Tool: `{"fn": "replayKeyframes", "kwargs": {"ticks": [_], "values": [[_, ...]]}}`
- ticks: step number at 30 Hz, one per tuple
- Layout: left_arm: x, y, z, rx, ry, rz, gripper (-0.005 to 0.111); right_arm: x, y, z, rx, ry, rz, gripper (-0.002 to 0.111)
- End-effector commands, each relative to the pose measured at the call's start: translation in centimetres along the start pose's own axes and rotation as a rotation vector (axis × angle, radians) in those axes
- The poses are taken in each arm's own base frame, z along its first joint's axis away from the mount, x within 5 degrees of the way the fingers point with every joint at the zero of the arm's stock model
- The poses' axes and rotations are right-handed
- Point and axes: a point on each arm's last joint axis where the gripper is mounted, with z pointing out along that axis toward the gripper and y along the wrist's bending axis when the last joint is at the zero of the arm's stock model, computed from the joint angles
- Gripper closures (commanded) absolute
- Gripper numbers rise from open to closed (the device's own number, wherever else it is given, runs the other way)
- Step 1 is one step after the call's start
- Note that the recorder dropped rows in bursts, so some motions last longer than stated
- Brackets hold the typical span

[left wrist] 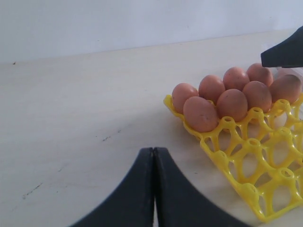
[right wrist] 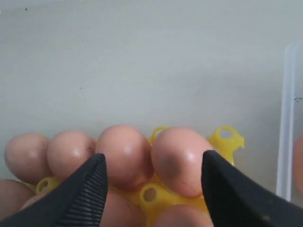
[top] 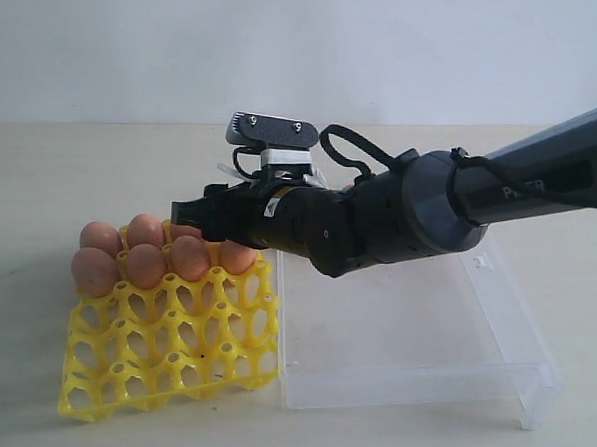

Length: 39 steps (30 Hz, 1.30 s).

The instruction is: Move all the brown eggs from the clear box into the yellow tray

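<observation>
On the left of the desk (top: 41, 170), toward its near edge, sits the yellow tray (top: 171, 372), its right edge just beside the clear box (top: 421, 375), which lies to the right along the same edge. The brown eggs (top: 146, 266) fill the two rows of cups at the tray's far edge, four to a row in the left wrist view, each egg touching its neighbours; the nearer rows are bare cups. From the right edge, the right arm reaches across above the box. The right gripper (right wrist: 152, 158) hangs released over the tray's far right corner, jaws wide apart and grasping nothing, with two far-row eggs showing between them. The left gripper (left wrist: 154, 150) is clenched, fingers pressed together on nothing, over bare desk left of the tray.
</observation>
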Motion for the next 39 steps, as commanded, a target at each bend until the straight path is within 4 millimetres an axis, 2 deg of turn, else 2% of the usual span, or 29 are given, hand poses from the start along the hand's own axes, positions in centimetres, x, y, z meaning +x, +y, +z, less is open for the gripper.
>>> {"fn": "replayKeyframes", "kwargs": {"ticks": [1,4,6,9,11,15,16,20,23,30,39], "values": [[-0.2,0.0,-0.1,0.002,-0.019,-0.003,0.107,-1.3,1.7,-1.5,-0.04,-0.015,-0.015,0.051],[-0.2,0.0,-0.1,0.002,-0.019,-0.003,0.107,-2.4,2.4,-3.4,-0.058,-0.013,-0.081,0.051],[-0.2,0.0,-0.1,0.002,-0.019,-0.003,0.107,-3.2,2.7,-5.4,-0.07,-0.028,-0.079,0.054],[-0.2,0.0,-0.1,0.002,-0.019,-0.001,0.107,-3.2,2.8,-7.3,-0.072,0.033,-0.111,0.061],[-0.2,0.0,-0.1,0.002,-0.019,-0.001,0.107,-3.1,2.8,-8.7,-0.073,0.087,-0.195,0.074],[-0.2,0.0,-0.1,0.002,-0.019,-0.001,0.107,-2.4,2.9,-10.2,-0.083,0.136,-0.283,0.108],[-0.2,0.0,-0.1,0.002,-0.019,-0.001,0.107,-2.1,3.1,-10.4,-0.088,0.162,-0.296,0.108],[-0.2,0.0,-0.1,0.002,-0.019,-0.001,0.107,-0.3,4.2,-9.9,-0.119,0.233,-0.412,0.108],[-0.2,0.0,-0.1,0.002,-0.019,-0.001,0.107,1.3,4.8,-9.1,-0.131,0.273,-0.429,0.108],[-0.2,0.0,-0.1,0.002,-0.019,-0.001,0.107,4.5,3.8,-6.7,-0.1,0.411,-0.451,0.108],[-0.2,0.0,-0.1,0.002,-0.019,-0.001,0.107,6.4,3.0,-6.3,-0.081,0.552,-0.463,0.108]]}}
